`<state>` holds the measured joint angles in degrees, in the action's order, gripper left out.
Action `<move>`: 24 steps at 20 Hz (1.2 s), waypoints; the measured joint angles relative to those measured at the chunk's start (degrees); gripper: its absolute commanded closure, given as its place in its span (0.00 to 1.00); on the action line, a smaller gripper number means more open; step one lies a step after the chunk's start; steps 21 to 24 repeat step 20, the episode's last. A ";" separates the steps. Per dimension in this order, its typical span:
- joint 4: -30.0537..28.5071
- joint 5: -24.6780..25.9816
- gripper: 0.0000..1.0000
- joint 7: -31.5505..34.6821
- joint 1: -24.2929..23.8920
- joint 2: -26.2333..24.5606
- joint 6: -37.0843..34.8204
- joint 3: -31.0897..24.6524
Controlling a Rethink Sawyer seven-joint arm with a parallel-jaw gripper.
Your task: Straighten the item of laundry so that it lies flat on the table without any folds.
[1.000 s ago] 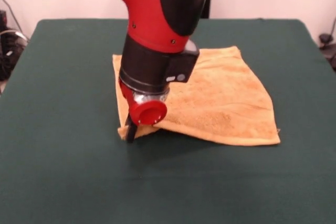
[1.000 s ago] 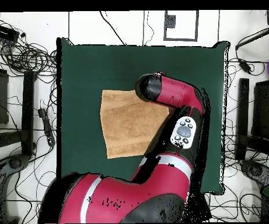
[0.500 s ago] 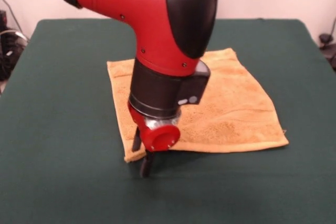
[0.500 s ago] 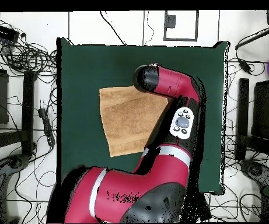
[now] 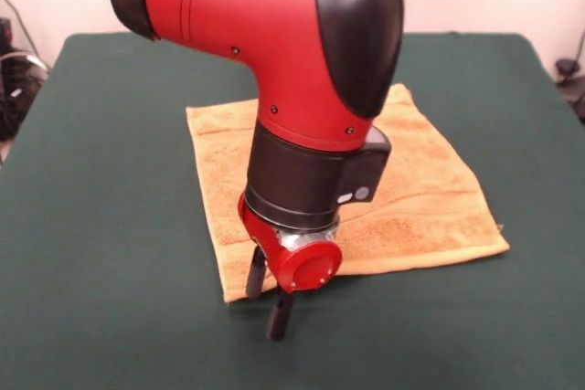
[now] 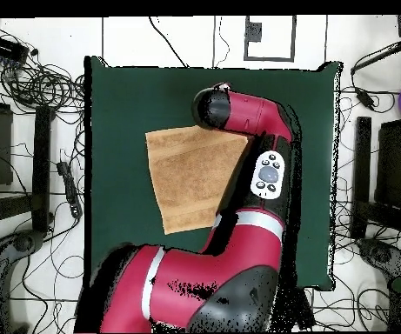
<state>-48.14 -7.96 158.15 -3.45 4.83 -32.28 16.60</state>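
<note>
The towel [image 5: 384, 198] lies nearly flat at mid table [image 5: 110, 226]. The gripper [image 5: 268, 294] is at its near corner, jaws apart, seemingly w/o cloth. Risk: if a jaw snags the hem when lifting, the corner folds again.

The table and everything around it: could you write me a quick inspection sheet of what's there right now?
Surface: dark green table, bare apart from the towel.
Job's thing: golden-tan towel lies spread out near the middle, looking flat; a woven band runs along its near edge in the front view.
Clutter: nothing seen on the table.
Gripper: gripper open, fingers pointing down at the towel's near corner; one fingertip is past the edge over the green cloth.
Cables: many loose cables on the floor beside the table.
Surroundings: dark stands on both sides, white floor.
</note>
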 measured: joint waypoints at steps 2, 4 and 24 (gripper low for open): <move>-0.32 2.26 0.00 -0.13 0.02 1.29 0.00 -0.51; -0.93 3.92 0.00 -0.72 0.04 2.65 -0.11 -0.76; -4.06 20.12 0.00 -39.10 -10.05 21.87 -13.19 -13.14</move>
